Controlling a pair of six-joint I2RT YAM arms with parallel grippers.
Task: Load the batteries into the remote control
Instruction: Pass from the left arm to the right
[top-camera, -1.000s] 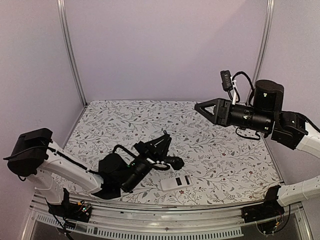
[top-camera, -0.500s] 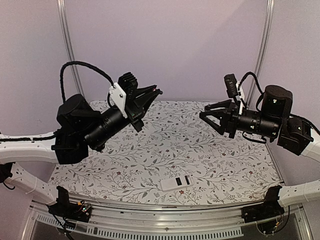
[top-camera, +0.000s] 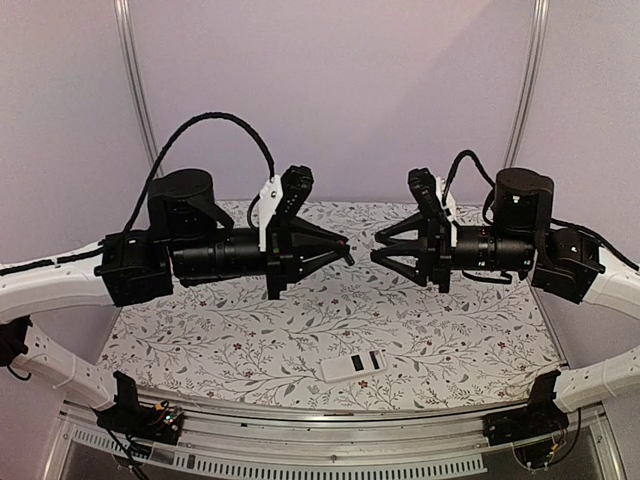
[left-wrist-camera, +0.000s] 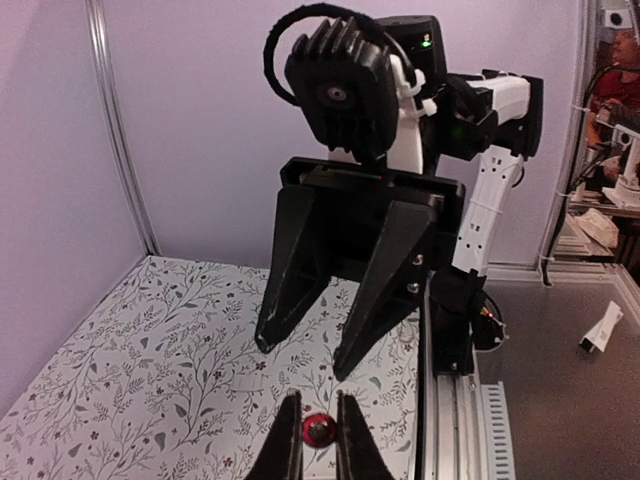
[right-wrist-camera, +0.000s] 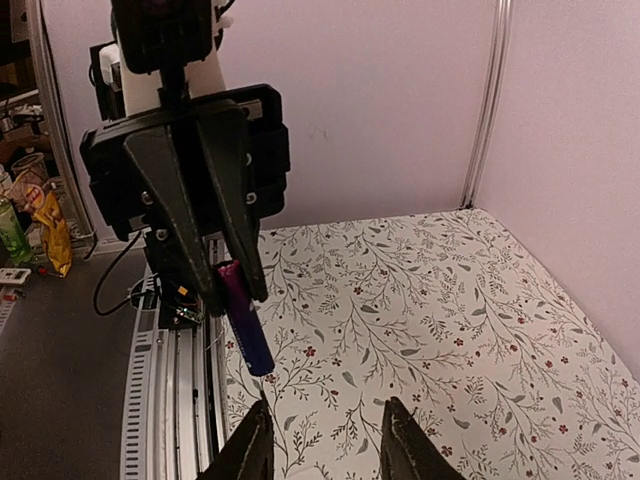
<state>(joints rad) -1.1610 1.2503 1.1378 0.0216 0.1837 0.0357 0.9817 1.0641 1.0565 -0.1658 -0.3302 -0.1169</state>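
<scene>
Our left gripper (top-camera: 346, 251) clamps a slim purple cylindrical battery (right-wrist-camera: 246, 322) aloft; we should square our half-open, empty right gripper (top-camera: 376, 249) before closing.

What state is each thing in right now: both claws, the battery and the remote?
left claw: shut on the battery, up in the air.
right claw: open, empty, facing the left claw.
battery: gripped by one end, the rest sticking out past the claw's tips.
remote: flat on the table, dark slot facing up.
</scene>
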